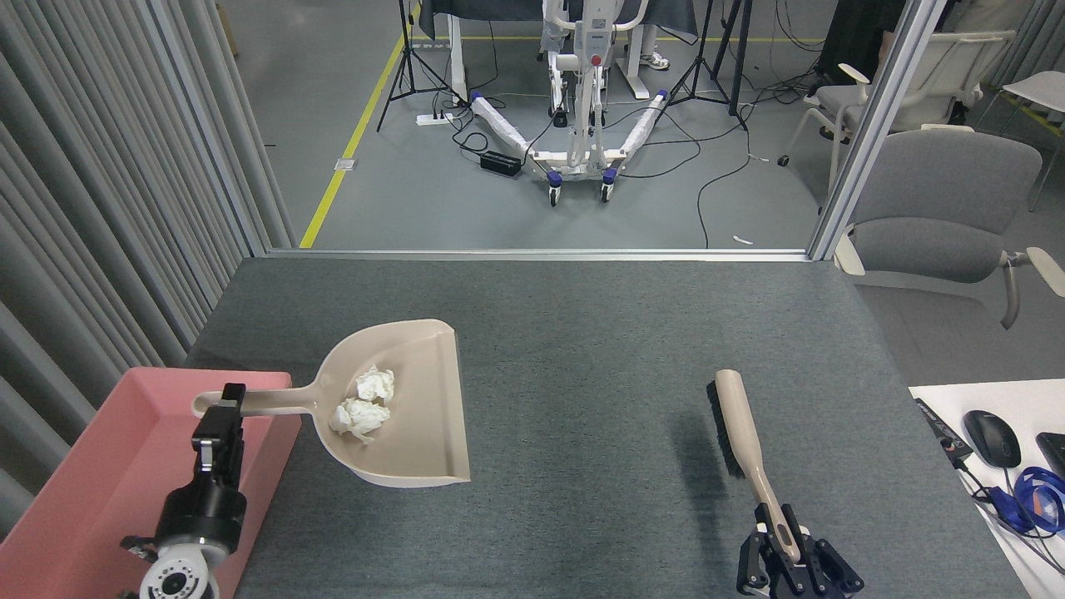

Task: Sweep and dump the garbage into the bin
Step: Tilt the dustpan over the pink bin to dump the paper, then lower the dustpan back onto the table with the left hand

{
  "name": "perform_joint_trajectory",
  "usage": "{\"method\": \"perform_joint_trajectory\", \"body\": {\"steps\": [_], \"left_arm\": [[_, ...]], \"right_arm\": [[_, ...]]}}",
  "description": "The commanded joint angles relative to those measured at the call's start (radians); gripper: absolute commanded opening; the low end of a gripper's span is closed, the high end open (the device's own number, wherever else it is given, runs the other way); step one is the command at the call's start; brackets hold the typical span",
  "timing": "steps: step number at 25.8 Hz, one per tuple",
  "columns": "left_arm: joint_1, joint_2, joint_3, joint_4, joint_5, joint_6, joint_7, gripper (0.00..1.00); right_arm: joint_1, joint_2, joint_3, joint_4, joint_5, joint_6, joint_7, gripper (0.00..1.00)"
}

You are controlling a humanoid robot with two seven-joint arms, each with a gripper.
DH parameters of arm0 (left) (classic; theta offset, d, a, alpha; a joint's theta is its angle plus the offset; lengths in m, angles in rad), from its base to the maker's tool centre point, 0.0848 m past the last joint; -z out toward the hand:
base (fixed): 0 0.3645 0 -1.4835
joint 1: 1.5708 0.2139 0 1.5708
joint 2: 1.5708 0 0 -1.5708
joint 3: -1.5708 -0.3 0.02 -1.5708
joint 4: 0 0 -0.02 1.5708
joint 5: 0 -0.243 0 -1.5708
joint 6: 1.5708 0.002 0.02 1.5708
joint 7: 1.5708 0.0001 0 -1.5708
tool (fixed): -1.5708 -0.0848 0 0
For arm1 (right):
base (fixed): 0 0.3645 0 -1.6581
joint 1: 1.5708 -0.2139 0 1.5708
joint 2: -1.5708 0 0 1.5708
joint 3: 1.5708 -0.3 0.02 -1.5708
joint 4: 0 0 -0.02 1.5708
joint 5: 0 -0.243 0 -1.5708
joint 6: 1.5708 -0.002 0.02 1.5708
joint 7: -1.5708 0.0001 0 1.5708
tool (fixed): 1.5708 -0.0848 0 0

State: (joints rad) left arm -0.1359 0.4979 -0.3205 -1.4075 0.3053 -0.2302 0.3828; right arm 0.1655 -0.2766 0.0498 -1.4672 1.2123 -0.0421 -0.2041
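Garbage [363, 403], two small crumpled white tissue wads, lies loose near the back of the beige dustpan [416, 416]. If the pan tilts too early or too fast, the light wads could roll over its open lip onto the grey table [582, 374] and miss the pink bin [100, 466]. The left gripper [229, 399] is closed on the dustpan handle above the bin's edge; the right gripper [786, 545] clamps the brush [736, 424].

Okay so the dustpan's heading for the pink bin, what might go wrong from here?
The two tissue wads lie loose in the dustpan, whose open lip is still over the table, not the bin; tipping early could drop them outside. The left gripper holds only the handle's end, so the pan may twist.
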Motion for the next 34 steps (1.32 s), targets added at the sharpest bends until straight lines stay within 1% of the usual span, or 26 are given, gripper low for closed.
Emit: {"method": "perform_joint_trajectory", "body": {"steps": [1, 3, 5, 8, 11, 15, 18, 21, 23, 26, 27, 28, 30, 32, 34], "left_arm": [[-0.022, 0.134, 0.047, -0.004, 0.054, 0.020, -0.016, 0.00], [-0.014, 0.188, 0.100, 0.002, 0.057, 0.014, -0.047, 0.00], [0.009, 0.214, 0.175, 0.031, 0.057, 0.006, -0.074, 0.00], [0.055, 0.252, 0.235, 0.091, 0.061, -0.003, -0.088, 0.00], [0.056, 0.272, 0.258, 0.143, 0.098, -0.005, -0.096, 0.00], [0.058, 0.344, 0.265, 0.251, 0.150, -0.031, -0.111, 0.00], [0.059, 0.367, 0.314, 0.338, 0.150, -0.049, -0.151, 0.00], [0.059, 0.369, 0.340, 0.387, 0.124, -0.107, -0.171, 0.00], [0.058, 0.369, 0.350, 0.389, 0.054, -0.116, -0.167, 0.00], [0.056, 0.375, 0.368, 0.395, -0.124, -0.112, -0.159, 0.00], [0.055, 0.384, 0.376, 0.401, -0.181, -0.115, -0.157, 0.00], [0.055, 0.393, 0.389, 0.410, -0.250, -0.123, -0.151, 0.00], [0.056, 0.395, 0.423, 0.410, -0.339, -0.118, -0.128, 0.00], [0.055, 0.396, 0.434, 0.407, -0.399, -0.115, -0.096, 0.00], [0.050, 0.398, 0.436, 0.409, -0.411, -0.110, -0.091, 0.00]], "right_arm": [[-0.001, -0.001, -0.001, 0.025, 0.004, -0.001, -0.032, 0.00], [-0.011, 0.000, -0.002, 0.051, -0.002, -0.010, -0.037, 0.00], [-0.021, 0.002, -0.010, 0.070, -0.004, -0.036, -0.037, 0.00], [-0.021, 0.002, -0.033, 0.076, -0.004, -0.048, -0.037, 0.00], [-0.021, 0.000, -0.034, 0.082, -0.004, -0.047, -0.037, 0.00], [-0.023, 0.000, -0.034, 0.093, 0.000, -0.039, -0.035, 0.00], [-0.023, 0.005, -0.036, 0.105, 0.003, -0.035, -0.034, 0.00], [-0.030, 0.013, -0.036, 0.113, 0.009, -0.024, -0.034, 0.00], [-0.032, 0.013, -0.036, 0.113, 0.007, -0.022, -0.034, 0.00], [-0.034, 0.011, -0.036, 0.114, 0.003, -0.018, -0.035, 0.04], [-0.034, 0.010, -0.036, 0.114, 0.001, -0.013, -0.035, 0.06], [-0.034, 0.011, -0.034, 0.114, 0.000, -0.005, -0.035, 0.14], [-0.034, 0.011, -0.034, 0.114, -0.004, 0.005, -0.035, 0.25], [-0.034, 0.013, -0.034, 0.113, -0.004, 0.014, -0.035, 0.31], [-0.034, 0.014, -0.034, 0.113, -0.004, 0.018, -0.035, 0.36]]}}
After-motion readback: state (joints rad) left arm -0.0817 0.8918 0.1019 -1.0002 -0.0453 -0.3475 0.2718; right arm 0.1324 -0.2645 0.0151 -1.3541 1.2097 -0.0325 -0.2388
